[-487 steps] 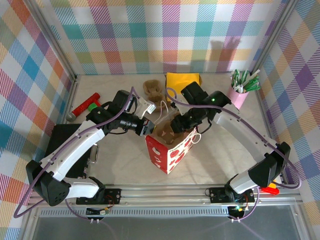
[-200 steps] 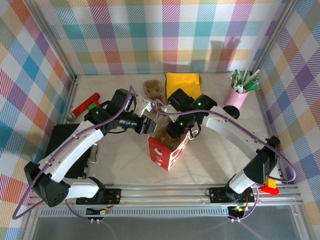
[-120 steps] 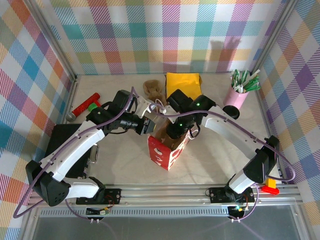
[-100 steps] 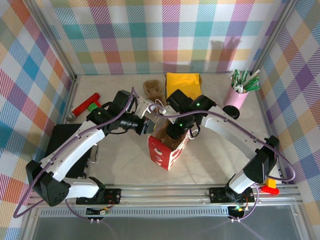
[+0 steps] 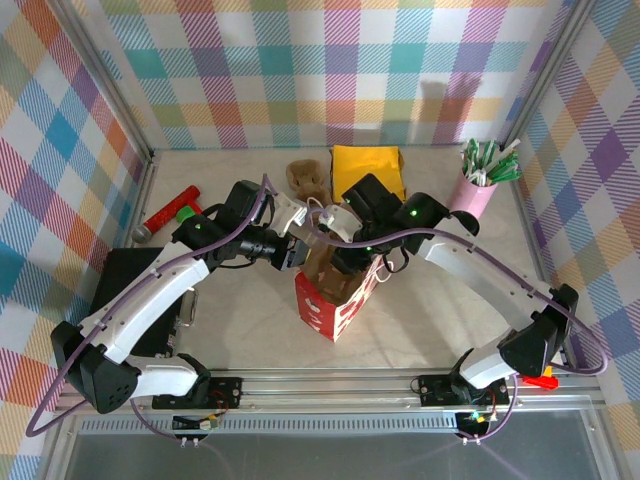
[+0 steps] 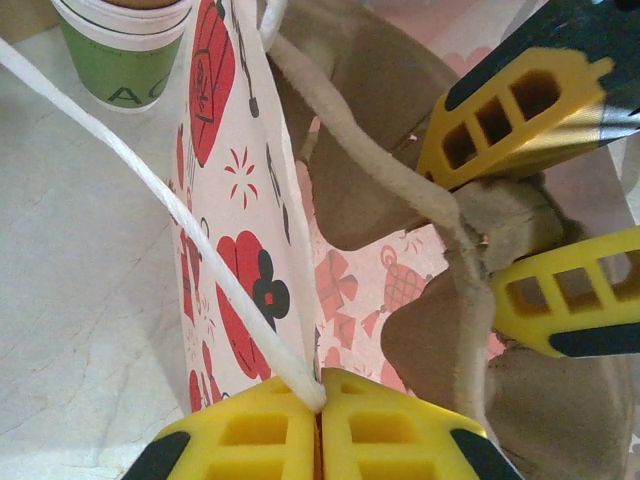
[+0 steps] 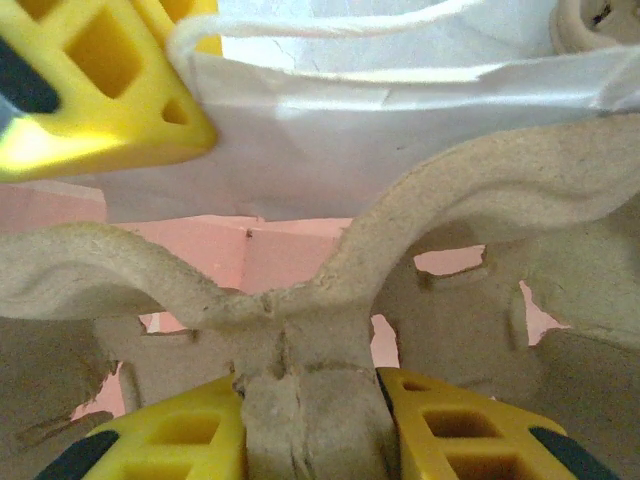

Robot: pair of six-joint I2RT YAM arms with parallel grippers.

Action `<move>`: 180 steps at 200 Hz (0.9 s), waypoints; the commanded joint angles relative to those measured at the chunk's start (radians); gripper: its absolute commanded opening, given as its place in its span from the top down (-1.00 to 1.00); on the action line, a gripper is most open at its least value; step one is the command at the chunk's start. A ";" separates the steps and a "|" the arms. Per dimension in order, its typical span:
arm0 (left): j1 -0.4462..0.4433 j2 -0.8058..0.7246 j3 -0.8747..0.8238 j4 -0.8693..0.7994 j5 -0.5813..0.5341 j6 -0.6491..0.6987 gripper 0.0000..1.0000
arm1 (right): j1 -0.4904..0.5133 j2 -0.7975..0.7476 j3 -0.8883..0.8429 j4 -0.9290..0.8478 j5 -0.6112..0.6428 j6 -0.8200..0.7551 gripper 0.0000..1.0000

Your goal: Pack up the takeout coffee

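Note:
A red-and-white paper gift bag (image 5: 335, 300) stands upright mid-table. My left gripper (image 5: 293, 252) is shut on the bag's left rim, where the white cord handle (image 6: 200, 250) joins it; the pinch is at the left gripper (image 6: 320, 388). My right gripper (image 5: 347, 262) reaches into the bag's mouth and is shut on the centre post of a brown pulp cup carrier (image 7: 420, 220), close up at the right gripper (image 7: 310, 405). The carrier (image 6: 380, 170) sits partly inside the bag. The takeout coffee is in view. Its green-and-white cup (image 6: 125, 50) stands just beyond the bag.
Behind the bag lie a second brown carrier (image 5: 308, 178) and a yellow napkin pile (image 5: 367, 165). A pink cup of green-and-white sachets (image 5: 478, 185) stands back right. A red-and-green tube (image 5: 170, 212) and a black mat (image 5: 130, 270) lie left.
My left gripper has stayed closed on the bag's rim and handle cord. The right arm has shifted a little to the right while still holding the carrier in the bag's mouth.

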 commanded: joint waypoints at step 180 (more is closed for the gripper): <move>-0.011 -0.022 0.010 0.001 0.025 0.015 0.84 | 0.008 0.101 0.017 -0.119 0.115 -0.150 0.30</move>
